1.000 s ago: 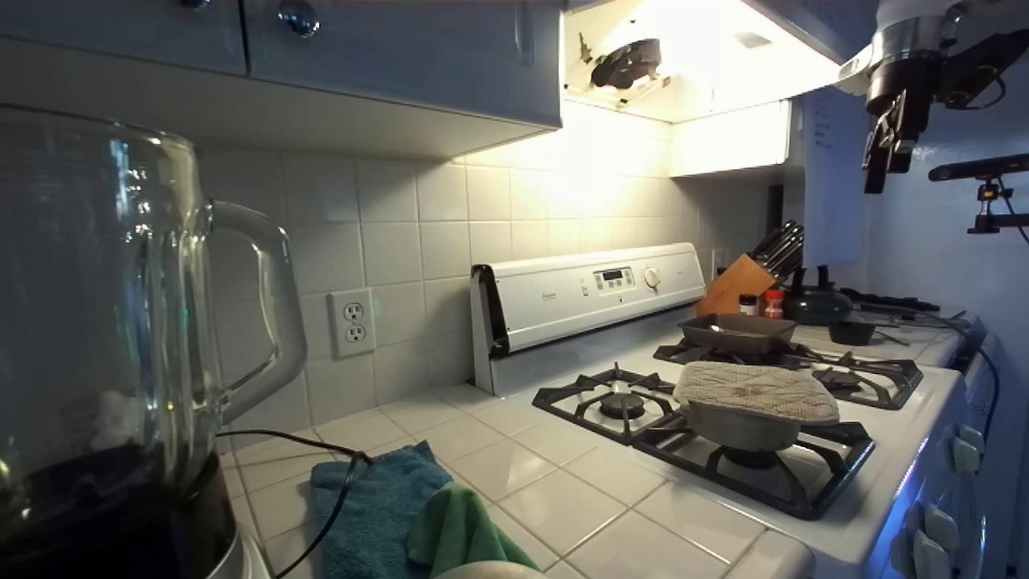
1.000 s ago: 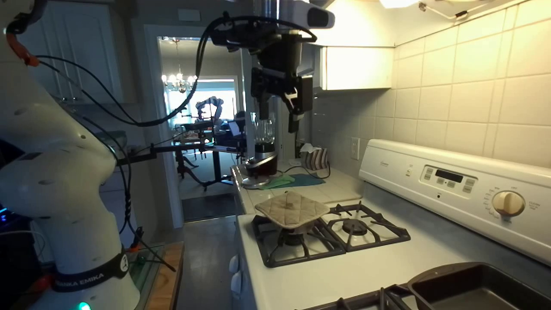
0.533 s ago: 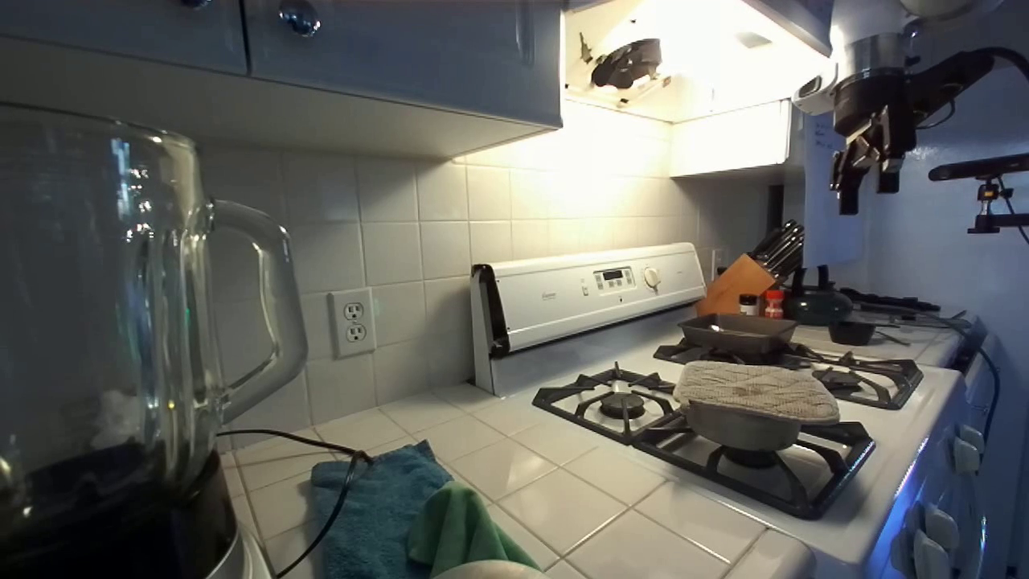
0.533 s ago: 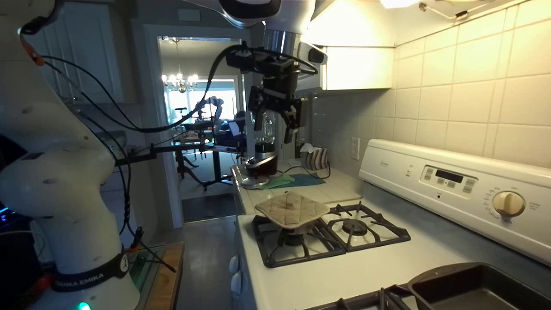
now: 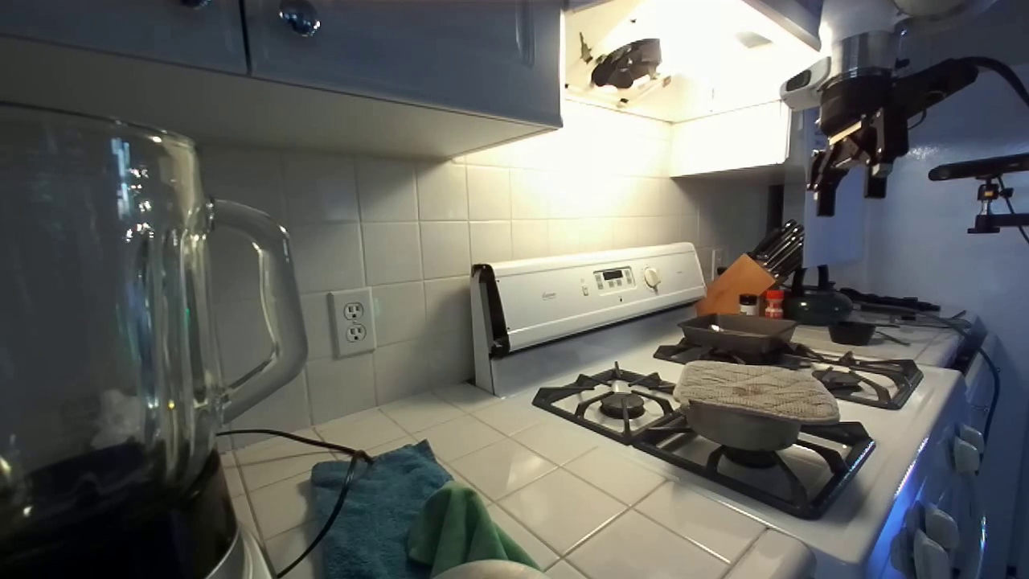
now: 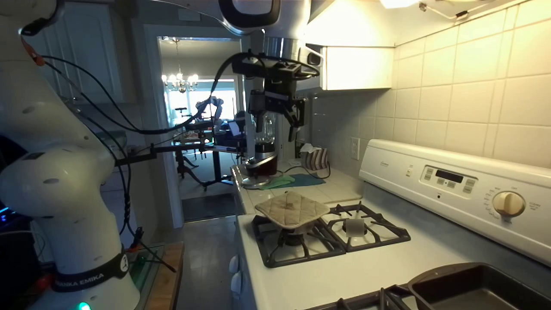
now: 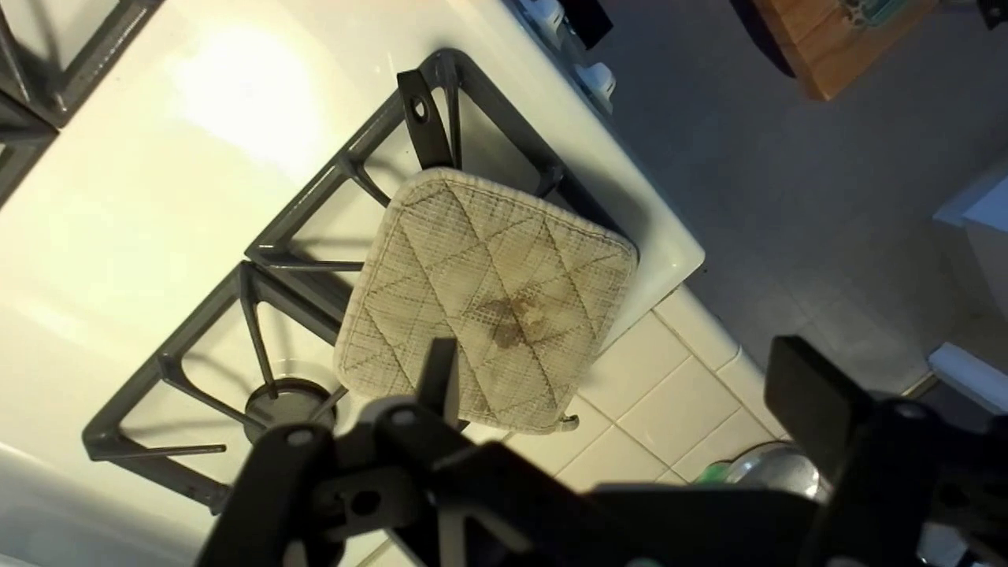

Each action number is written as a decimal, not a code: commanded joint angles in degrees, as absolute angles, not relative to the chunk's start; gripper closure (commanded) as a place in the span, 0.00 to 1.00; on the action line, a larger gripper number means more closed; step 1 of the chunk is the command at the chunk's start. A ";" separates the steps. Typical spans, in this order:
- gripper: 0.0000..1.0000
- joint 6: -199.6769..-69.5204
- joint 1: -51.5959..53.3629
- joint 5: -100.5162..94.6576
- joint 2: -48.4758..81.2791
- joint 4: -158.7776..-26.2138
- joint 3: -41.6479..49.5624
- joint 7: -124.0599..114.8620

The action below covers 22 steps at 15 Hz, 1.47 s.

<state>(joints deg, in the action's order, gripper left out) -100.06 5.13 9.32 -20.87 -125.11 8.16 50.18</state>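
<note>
**Beside the stovetop's (image 6: 353,269) front corner, a potholder (image 7: 480,295) caps a pan (image 5: 739,426) under an empty gripper (image 6: 276,132)**

The quilted potholder lies over the pan on the grate (image 6: 305,257), next to the corner where the stovetop's front edge meets the tiled counter (image 5: 555,498). Well above both, the gripper holds nothing, its fingers (image 7: 811,394) standing wide apart.

The potholder looks light and soft, padded enough to keep its square shape; it should be neither slippery nor fragile, though a pinch will likely fold it. Its border overhangs the pan, plainest in an exterior view, so an edge there offers cloth to grip from both faces. The loop (image 7: 570,424) at its counter-side corner seems small for such broad fingers.

The pan is probably metal, rigid and far heavier; its dark handle (image 7: 429,142), pointing away from the tiled counter, looks the firmest hold.
</note>
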 commanded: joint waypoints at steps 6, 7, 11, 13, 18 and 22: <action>0.00 -101.09 3.72 9.56 -19.41 -124.76 6.90 46.60; 0.00 -101.32 3.88 9.86 -18.34 -124.49 6.72 45.62; 0.00 -101.26 4.93 12.22 -15.25 -124.14 6.22 47.23; 0.00 -101.27 5.09 13.52 -14.16 -124.16 5.76 48.50; 0.00 -102.40 5.62 16.49 -10.95 -124.28 4.46 52.89; 0.00 -105.75 5.68 19.96 -8.33 -125.26 3.17 57.52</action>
<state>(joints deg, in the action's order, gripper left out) -102.86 5.62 17.09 -10.60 -125.11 4.07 53.24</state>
